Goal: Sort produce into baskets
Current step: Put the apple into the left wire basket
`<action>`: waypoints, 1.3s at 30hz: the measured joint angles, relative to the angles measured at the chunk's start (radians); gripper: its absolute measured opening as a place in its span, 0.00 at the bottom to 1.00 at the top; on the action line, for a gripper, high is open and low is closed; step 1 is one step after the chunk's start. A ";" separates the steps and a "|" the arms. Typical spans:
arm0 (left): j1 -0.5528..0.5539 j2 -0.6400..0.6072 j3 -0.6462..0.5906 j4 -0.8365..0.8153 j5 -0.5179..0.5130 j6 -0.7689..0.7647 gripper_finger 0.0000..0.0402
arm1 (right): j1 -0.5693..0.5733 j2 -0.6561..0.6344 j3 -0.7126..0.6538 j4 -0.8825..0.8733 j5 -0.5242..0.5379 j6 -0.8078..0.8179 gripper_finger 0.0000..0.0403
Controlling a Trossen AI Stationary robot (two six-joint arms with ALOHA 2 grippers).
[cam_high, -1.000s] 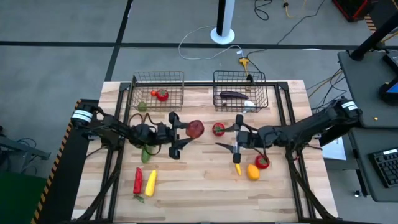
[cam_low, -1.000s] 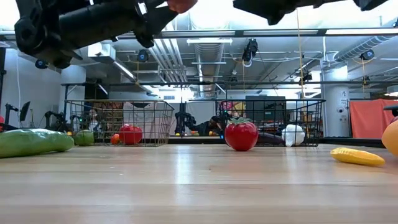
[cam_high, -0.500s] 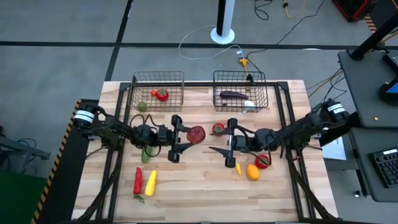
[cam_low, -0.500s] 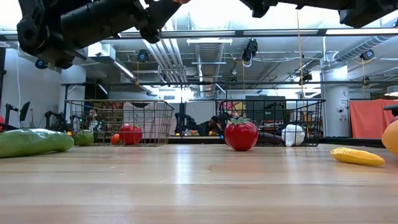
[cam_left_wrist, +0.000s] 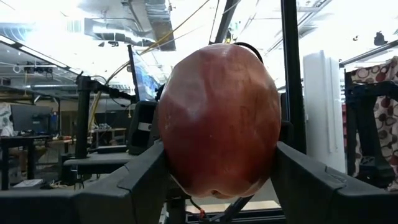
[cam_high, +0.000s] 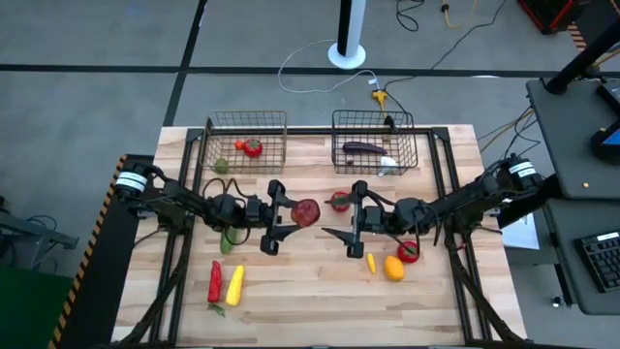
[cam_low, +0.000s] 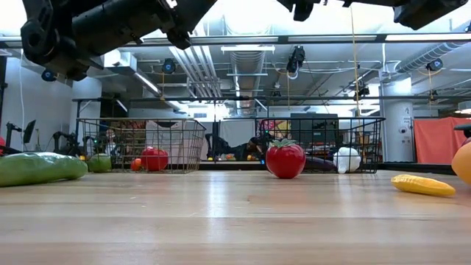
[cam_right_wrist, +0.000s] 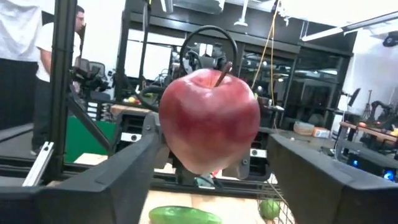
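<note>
A dark-red apple (cam_high: 306, 210) hangs over the middle of the table with my left gripper (cam_high: 291, 212) shut on it. My right gripper (cam_high: 339, 218) stands open just to the apple's right and points at it. In the right wrist view the apple (cam_right_wrist: 210, 119) shows between its fingers, and in the high view there is a gap between them. The left basket (cam_high: 278, 145) holds a red round piece (cam_high: 252, 147) and a green one (cam_high: 222, 166). The right basket (cam_high: 341, 143) holds a purple long piece (cam_high: 363, 147) and a white one (cam_high: 387, 163). My left gripper pinches the apple between its two fingers (cam_left_wrist: 140, 180), one on each of two opposite sides (cam_left_wrist: 169, 146). The fingers come nearly level from the table's left, tipped a little upward. The apple is lifted clear of the table, with its stem pointing away from the gripper.
A red tomato (cam_high: 339, 202) sits on the table behind my right gripper. An orange fruit (cam_high: 393, 268), a small yellow piece (cam_high: 371, 263) and a red one (cam_high: 408, 252) lie at the near right. A green cucumber (cam_high: 228, 239), a red pepper (cam_high: 214, 281) and a yellow piece (cam_high: 234, 284) lie at the near left.
My right gripper has moved toward the table's left, closer to the apple, and has tipped from slanting down to nearly level. My left gripper has kept its hold and moved slightly toward the front of the table.
</note>
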 joint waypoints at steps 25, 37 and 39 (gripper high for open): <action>-0.005 0.052 0.143 -0.162 0.025 0.023 0.57 | -0.022 0.002 0.115 -0.177 -0.068 -0.045 0.89; -0.011 0.052 0.169 -0.192 0.039 0.061 0.58 | -0.026 0.002 0.141 -0.244 -0.090 -0.061 0.73; -0.013 0.052 0.162 -0.193 -0.009 0.035 0.58 | -0.026 0.002 0.141 -0.247 -0.092 -0.050 0.73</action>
